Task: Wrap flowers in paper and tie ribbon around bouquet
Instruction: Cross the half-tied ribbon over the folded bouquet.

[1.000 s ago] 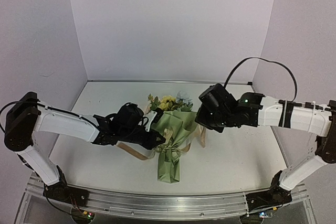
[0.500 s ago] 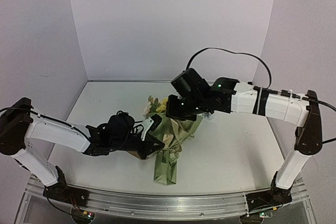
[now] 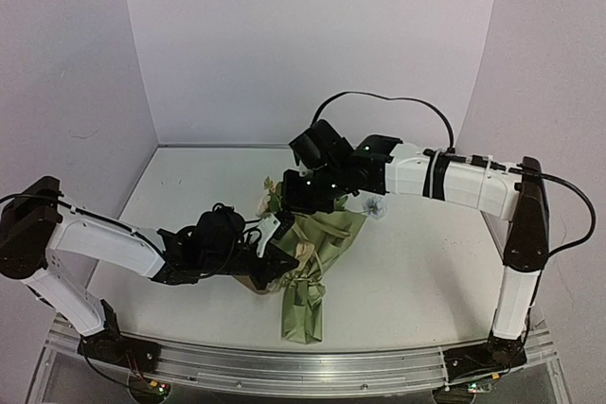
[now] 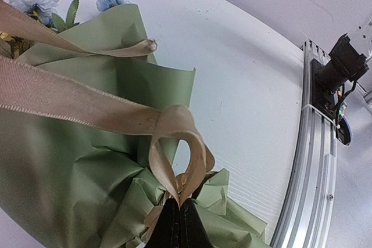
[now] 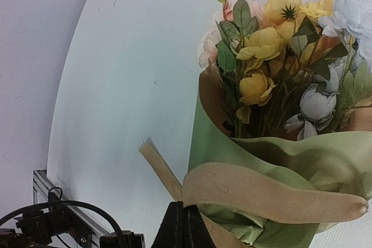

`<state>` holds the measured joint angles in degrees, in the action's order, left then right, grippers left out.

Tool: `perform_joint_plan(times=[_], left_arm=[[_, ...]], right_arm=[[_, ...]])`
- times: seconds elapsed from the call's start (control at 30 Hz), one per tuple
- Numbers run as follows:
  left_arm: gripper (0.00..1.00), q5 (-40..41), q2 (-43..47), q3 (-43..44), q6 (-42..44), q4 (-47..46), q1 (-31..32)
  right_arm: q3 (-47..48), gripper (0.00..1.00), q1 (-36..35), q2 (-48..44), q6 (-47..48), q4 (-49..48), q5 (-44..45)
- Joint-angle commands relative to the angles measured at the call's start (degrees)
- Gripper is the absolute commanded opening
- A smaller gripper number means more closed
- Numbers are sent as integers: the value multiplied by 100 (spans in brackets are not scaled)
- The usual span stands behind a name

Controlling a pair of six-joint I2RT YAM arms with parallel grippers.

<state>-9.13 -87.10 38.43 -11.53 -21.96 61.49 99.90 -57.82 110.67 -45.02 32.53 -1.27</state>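
Bouquet [image 3: 327, 238] lying flat, both grippers pinching its ribbon [image 3: 305, 252].
Top view: left gripper [image 3: 276, 262] at the bouquet's 9 o'clock, right gripper [image 3: 289, 198] at 11. Left wrist: jaws closed on a ribbon loop over the paper [image 4: 75, 184]. Right wrist: jaws closed on ribbon at 6 o'clock, below the flowers [image 5: 273, 45].

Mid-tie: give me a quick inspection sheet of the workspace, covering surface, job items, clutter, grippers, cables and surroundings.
Surface: white table, no damage seen.
Job's things: bouquet lies on the table, stem end toward the arms; flowers sit in the olive paper cone; tan ribbon is looped at the cone's neck.
Clutter: nothing seen.
Grippers: left gripper shut on a ribbon loop; right gripper shut on the ribbon below the blooms.
Cables: black cable arches above the right arm, apart from the bouquet.
Surroundings: plain pale walls; metal rail at the near edge.
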Motion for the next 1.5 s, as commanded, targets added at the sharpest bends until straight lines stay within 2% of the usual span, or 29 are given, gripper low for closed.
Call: perform_joint_plan(times=[0.0, 0.17, 0.3, 0.57, 0.77, 0.87, 1.13, 1.3, 1.47], left_arm=[[0, 192, 275, 13, 159, -656, 134], [1, 416, 391, -332, 55, -1012, 170], [1, 574, 331, -477, 2, -1199, 173], [0, 701, 77, -584, -298, -1722, 171], [0, 526, -149, -321, -417, -1449, 170], [0, 473, -209, -278, -451, -1374, 174], [0, 426, -323, -187, -579, -1251, 161], [0, 354, -389, -128, -644, -1129, 144], [0, 272, -424, -75, -675, -1109, 120]], right_arm=[[7, 0, -144, 226, -26, -350, -626], [-649, 0, -73, 89, -349, -1145, -1076], [-1464, 0, 83, -231, -694, -2292, -1637], [-2191, 2, 136, -562, -757, -2825, -2010], [-2594, 19, 149, -874, -608, -2895, -2031], [-2712, 33, 171, -1039, -570, -2893, -1890], [-2830, 55, 224, -1517, -278, -2522, -1261], [-3159, 60, 261, -1838, -91, -2344, -921], [-3453, 58, 271, -1963, -33, -2321, -870]])
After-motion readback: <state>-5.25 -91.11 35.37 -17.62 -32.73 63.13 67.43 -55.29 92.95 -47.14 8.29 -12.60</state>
